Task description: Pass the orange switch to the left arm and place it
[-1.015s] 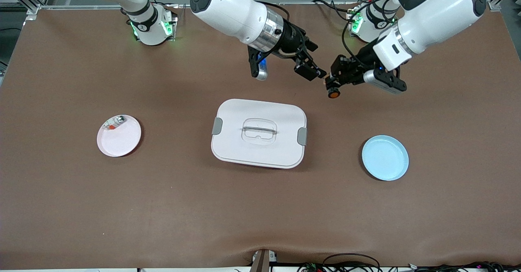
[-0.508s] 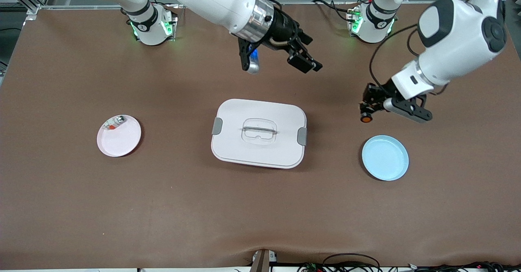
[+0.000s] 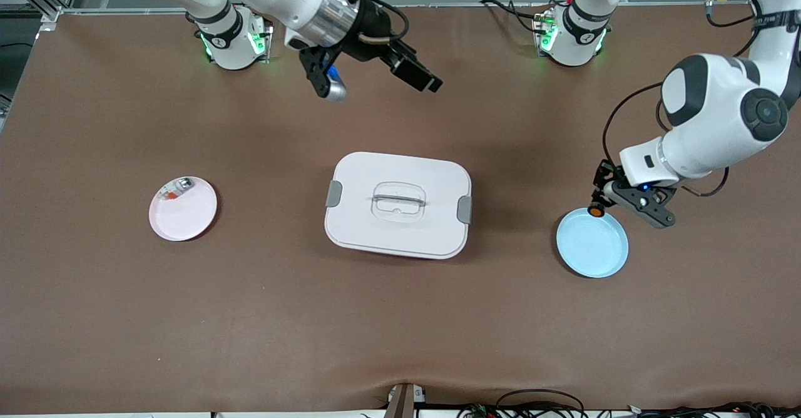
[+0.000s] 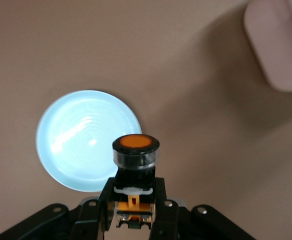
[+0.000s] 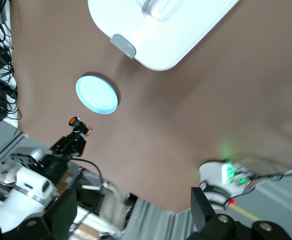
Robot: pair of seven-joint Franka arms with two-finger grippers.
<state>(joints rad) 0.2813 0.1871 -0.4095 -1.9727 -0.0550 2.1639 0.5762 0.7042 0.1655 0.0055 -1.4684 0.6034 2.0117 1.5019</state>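
left gripper [image 3: 599,202] is up in the air over the rim of the blue plate [image 3: 594,246], on the plate's edge toward the robot bases. its fingers [image 4: 158,207] are clamped on the black body of the orange switch [image 4: 135,156], orange cap pointing away from the wrist. right gripper [image 3: 418,77] is raised over bare table near the right arm's base, jaws parted, holding nothing. the box [image 3: 398,204] sits mid-table, well apart from both grippers.
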